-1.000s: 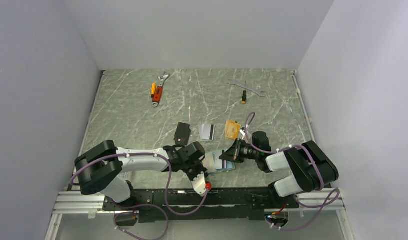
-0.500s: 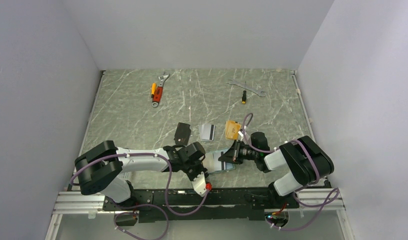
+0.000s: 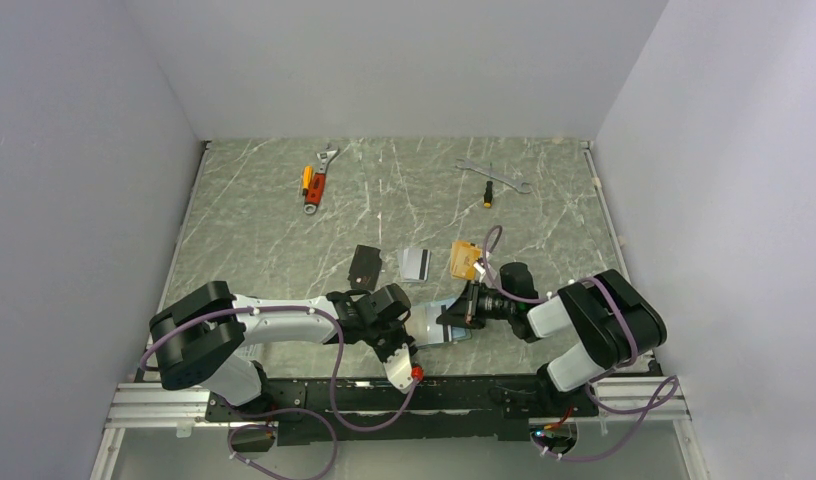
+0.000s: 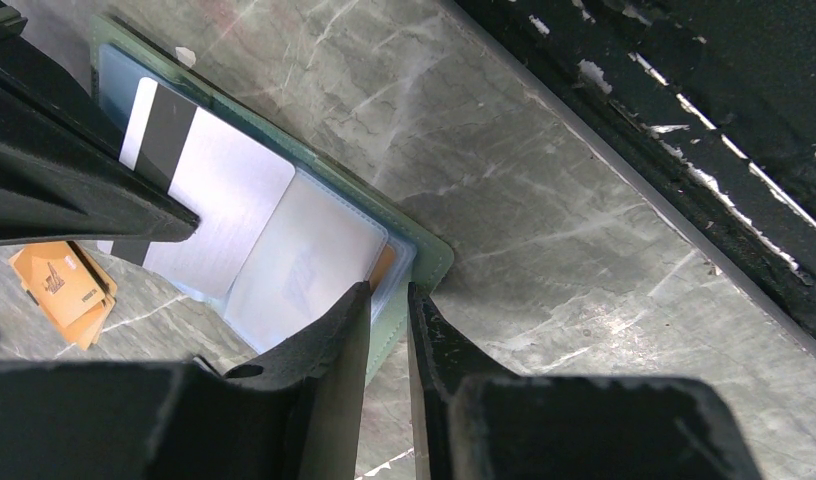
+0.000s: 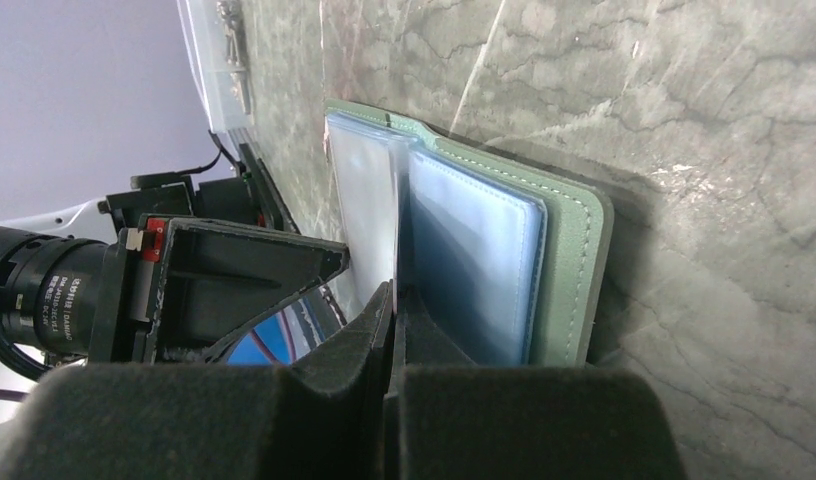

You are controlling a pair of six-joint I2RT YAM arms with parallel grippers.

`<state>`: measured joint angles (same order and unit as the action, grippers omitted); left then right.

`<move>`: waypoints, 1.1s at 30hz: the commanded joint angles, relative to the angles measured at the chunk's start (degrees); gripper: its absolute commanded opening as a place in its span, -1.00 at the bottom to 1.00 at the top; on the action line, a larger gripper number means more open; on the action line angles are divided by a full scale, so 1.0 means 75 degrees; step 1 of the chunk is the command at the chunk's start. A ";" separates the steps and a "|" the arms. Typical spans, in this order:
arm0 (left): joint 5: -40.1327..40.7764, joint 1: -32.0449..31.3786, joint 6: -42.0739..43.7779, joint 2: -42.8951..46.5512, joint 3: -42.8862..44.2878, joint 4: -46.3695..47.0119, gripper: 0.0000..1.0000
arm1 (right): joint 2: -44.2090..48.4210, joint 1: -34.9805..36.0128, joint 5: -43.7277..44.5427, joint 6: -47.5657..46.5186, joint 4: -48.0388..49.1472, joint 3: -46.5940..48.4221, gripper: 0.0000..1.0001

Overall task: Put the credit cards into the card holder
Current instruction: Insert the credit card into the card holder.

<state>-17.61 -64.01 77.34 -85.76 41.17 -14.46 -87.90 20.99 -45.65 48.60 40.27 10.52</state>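
The sage-green card holder point(image 4: 429, 262) lies open near the table's front edge, its pale blue sleeves facing up. My left gripper point(image 4: 389, 290) is shut on the holder's edge, pinching the green cover and sleeve ends. An orange card's edge point(image 4: 384, 266) shows in a sleeve by that pinch. My right gripper point(image 5: 394, 290) is shut on a silver-grey credit card point(image 4: 216, 190) with a dark stripe, which lies partly inside a sleeve. In the top view the holder point(image 3: 436, 328) sits between the left gripper point(image 3: 412, 326) and the right gripper point(image 3: 452, 316). Black point(image 3: 365, 266), silver point(image 3: 414, 263) and orange point(image 3: 465, 260) cards lie behind.
An orange-handled adjustable wrench point(image 3: 317, 183) lies at the back left. A silver wrench point(image 3: 492, 175) and a small screwdriver point(image 3: 488, 192) lie at the back right. The black base rail point(image 4: 684, 150) runs close along the holder's near side.
The right arm's elbow has shifted slightly left and inward; its gripper and card have barely moved at the holder. The left arm has stayed still.
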 commanded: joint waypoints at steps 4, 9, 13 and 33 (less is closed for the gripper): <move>-0.0149 -0.0099 0.0000 0.0039 0.0122 -0.0314 -0.49 | -0.0364 0.0037 -0.0109 -0.0481 -0.0333 0.0287 -1.00; -0.0149 -0.0102 0.0011 0.0037 0.0093 -0.0285 -0.49 | -0.0465 0.0056 -0.0163 -0.0549 -0.0346 0.0403 -1.00; -0.0149 -0.0104 0.0000 0.0053 0.0069 -0.0253 -0.49 | -0.0588 0.0126 -0.0137 -0.0577 -0.0337 0.0469 -1.00; -0.0126 -0.0102 -0.0024 0.0032 0.0137 -0.0231 -0.37 | -0.1066 0.0459 -0.0118 -0.0667 -0.0319 0.0835 -1.00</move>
<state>-17.47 -64.23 77.32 -85.76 41.17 -14.41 -94.21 22.98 -49.17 46.61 39.11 15.55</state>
